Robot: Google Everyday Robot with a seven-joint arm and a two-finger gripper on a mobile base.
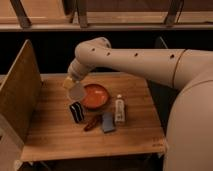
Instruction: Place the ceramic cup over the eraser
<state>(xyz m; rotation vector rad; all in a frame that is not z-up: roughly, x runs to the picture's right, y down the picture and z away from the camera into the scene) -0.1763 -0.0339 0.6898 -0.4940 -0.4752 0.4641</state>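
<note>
The ceramic cup (pixel 77 92), small and off-white, hangs in the air just left of the orange bowl. My gripper (pixel 73 84) is shut on its top, at the end of the beige arm that reaches in from the right. Directly below and slightly toward the front stands the eraser (pixel 76 112), a dark upright block with white stripes on the wooden table (pixel 50 135). A wide gap separates the cup's lower edge from the eraser's top.
An orange-red bowl (pixel 96 96) sits right of the eraser. A white bottle-like thing (pixel 119 110), a light blue pad (pixel 107 122) and a reddish-brown object (pixel 91 124) lie in front of it. A tall wooden panel (pixel 19 95) borders the table's left side.
</note>
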